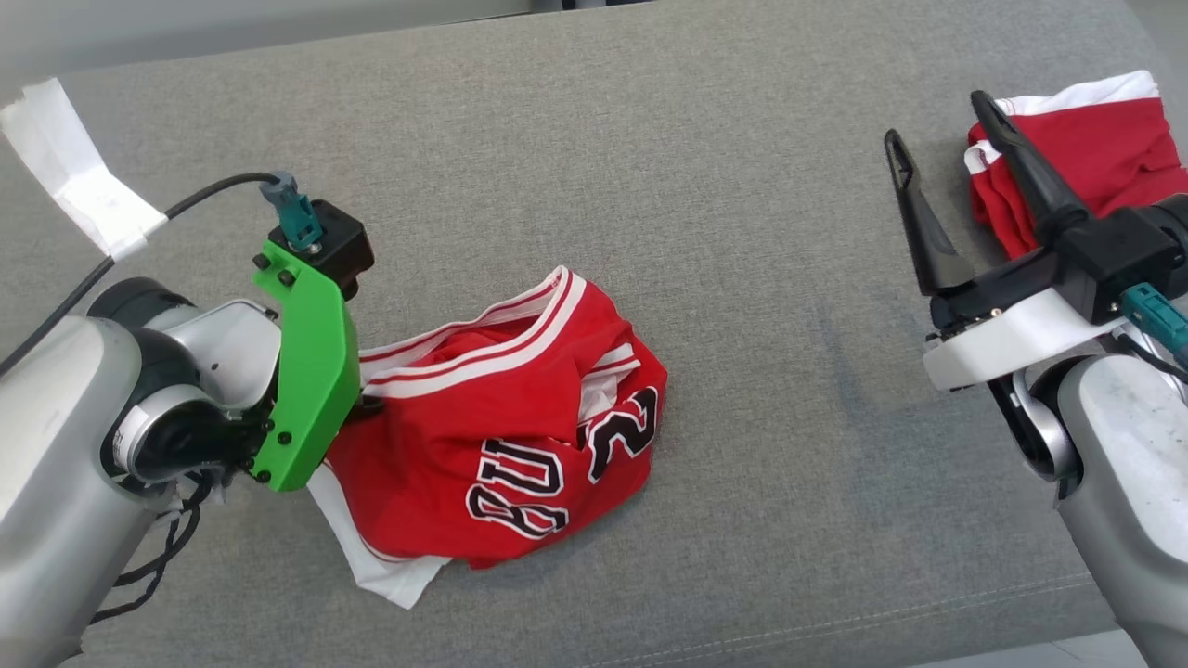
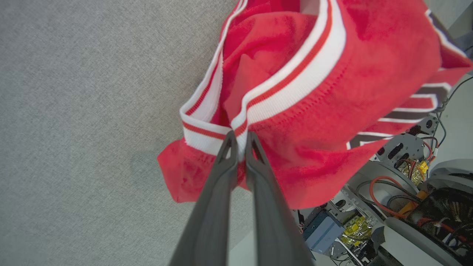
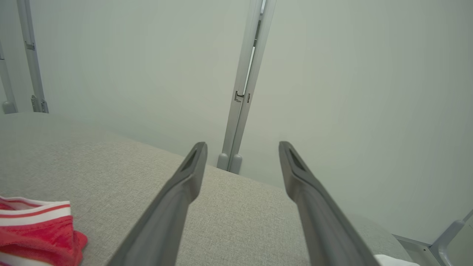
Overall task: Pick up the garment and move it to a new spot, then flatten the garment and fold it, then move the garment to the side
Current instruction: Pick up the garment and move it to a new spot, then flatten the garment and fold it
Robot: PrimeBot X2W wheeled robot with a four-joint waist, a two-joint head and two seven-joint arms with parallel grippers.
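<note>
Garment [image 1: 506, 436], crumpled on the grey upholstered surface [image 1: 742, 278], striped trim [image 2: 295, 79] pinched in my clenched left tool [image 2: 238, 139]; its bulk spreads ahead of the tips, toward my right tool [image 1: 936, 118], which hangs released, well apart. Left arm is nearer; I judge it carries.

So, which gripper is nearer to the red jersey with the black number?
The left. The left gripper is shut on the jersey, at its striped edge. The right gripper stands open, apart from it, far to the right near another red garment.
</note>
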